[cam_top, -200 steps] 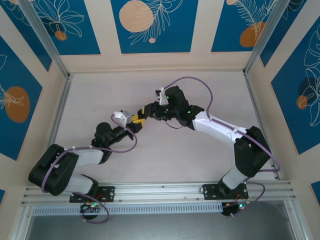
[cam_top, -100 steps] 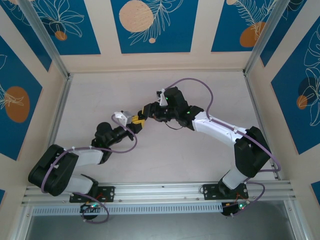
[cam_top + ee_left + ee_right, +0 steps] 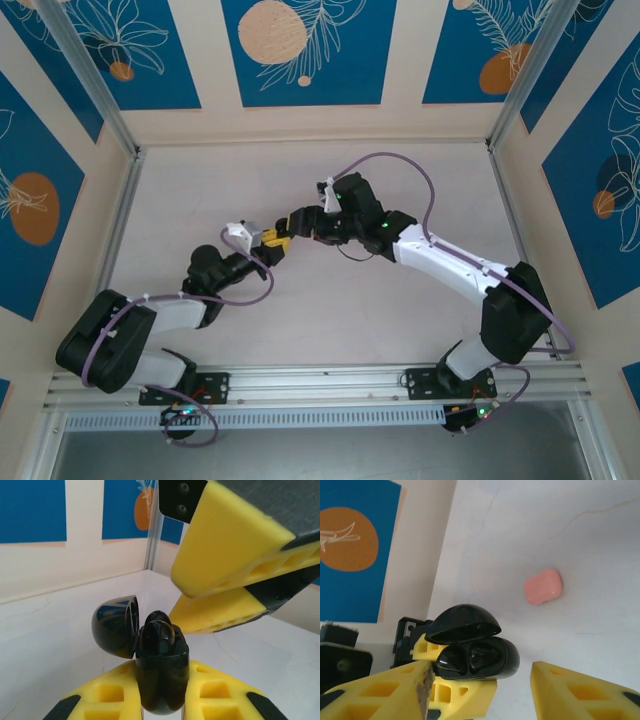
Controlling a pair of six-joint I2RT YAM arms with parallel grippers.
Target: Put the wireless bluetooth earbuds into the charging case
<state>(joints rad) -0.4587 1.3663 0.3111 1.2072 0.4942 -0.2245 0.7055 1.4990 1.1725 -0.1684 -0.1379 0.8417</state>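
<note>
Pale tabletop (image 3: 200,180) inside a booth of cream walls (image 3: 400,60) set with blue panels and orange discs. Near the middle of the table is the glossy black charging case (image 3: 160,675), held upright with its hinged lid (image 3: 115,627) swung open. The wireless bluetooth earbuds (image 3: 156,631) are in the case. The left wrist view shows two rounded black tops rising from its mouth, one behind the other. The right wrist view shows two dark shapes in the wells under the raised lid. Whether they are pressed fully home cannot be told.

Your left gripper (image 3: 161,692) is pinching the case by its lower body, with one yellow finger pressed against each side.

Your right gripper (image 3: 481,680) is just beside the case, its yellow fingers spread wide and holding nothing. In its own wrist view the case lies in the gap between them. One finger's edge overlaps the side of the case, and whether it touches cannot be told. In the left wrist view those fingers hang above and to the right of the open case, their tips close to the buds.

On the table beyond the case lies a small pale pink rounded piece (image 3: 543,586), well apart from both grippers. It is too small to tell what it is.

From overhead, your left arm (image 3: 170,310) and right arm (image 3: 450,262) reach in from the near edge and meet near the centre, with purple cables (image 3: 385,157) looping off them.
</note>
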